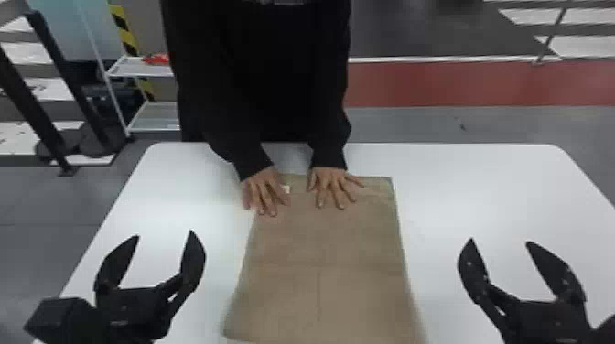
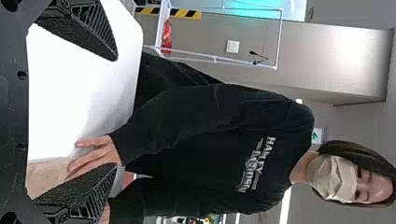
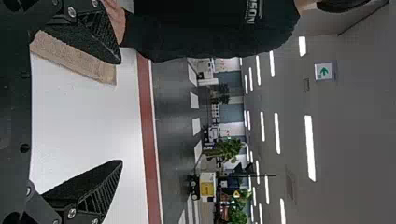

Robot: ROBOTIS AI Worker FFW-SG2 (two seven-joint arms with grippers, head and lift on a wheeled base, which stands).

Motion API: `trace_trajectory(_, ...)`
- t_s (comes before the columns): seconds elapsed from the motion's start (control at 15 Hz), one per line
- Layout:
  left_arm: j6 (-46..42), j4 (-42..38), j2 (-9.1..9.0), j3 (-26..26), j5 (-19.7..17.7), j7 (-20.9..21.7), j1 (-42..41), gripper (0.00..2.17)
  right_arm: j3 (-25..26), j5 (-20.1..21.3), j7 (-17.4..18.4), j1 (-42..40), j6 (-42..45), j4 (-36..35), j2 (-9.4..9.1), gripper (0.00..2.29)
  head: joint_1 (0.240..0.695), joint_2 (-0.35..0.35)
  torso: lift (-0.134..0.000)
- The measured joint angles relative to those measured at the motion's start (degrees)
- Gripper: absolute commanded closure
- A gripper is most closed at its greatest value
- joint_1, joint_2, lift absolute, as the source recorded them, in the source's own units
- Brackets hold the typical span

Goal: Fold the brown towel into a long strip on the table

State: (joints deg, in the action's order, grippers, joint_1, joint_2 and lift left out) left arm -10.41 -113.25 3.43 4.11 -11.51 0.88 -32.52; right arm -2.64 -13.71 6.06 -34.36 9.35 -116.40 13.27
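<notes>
Brown, one towel (image 1: pixel 322 242) lies flat mid-table on one white table (image 1: pixel 480 183), its long axis running near to far. A person's two hands (image 1: pixel 331 185) rest on its far end. The left pincer (image 1: pixel 164 233) and right pincer (image 1: pixel 500 240), two altogether, gape open either side.

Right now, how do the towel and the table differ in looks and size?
The towel is brown, while the table is white. The towel has faint crease lines; the table's top looks smooth. The towel is narrower than the table, which shows on both sides of it. Both look mostly flat.
</notes>
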Motion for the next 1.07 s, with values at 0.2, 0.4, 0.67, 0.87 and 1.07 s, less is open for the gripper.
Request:
trace_trajectory(0.2, -0.07, 0.07, 0.0, 0.02, 0.0, 0.0, 0.0, 0.07, 0.0, 0.0, 0.0, 0.05, 0.0, 0.14, 0.0, 0.13, 0.695, 0.04, -0.101)
trace_trajectory(0.4, -0.17, 0.25, 0.0, 0.02, 0.0, 0.0, 0.0, 0.07, 0.0, 0.0, 0.0, 0.1, 0.0, 0.3, 0.0, 0.13, 0.695, 0.04, -0.101)
trace_trajectory(0.67, -0.25, 0.44, -0.02, 0.02, 0.0, 0.0, 0.0, 0.07, 0.0, 0.0, 0.0, 0.25, 0.0, 0.59, -0.03, 0.13, 0.695, 0.04, -0.101)
trace_trajectory(0.87, -0.34, 0.63, -0.09, 0.02, 0.0, 0.0, 0.0, 0.07, 0.0, 0.0, 0.0, 0.39, 0.03, 0.94, -0.03, 0.13, 0.695, 0.039, -0.101)
trace_trajectory(1.07, -0.36, 0.87, -0.09, 0.02, 0.0, 0.0, 0.0, 0.07, 0.0, 0.0, -0.01, 0.44, 0.08, 1.16, -0.08, 0.13, 0.695, 0.039, -0.101)
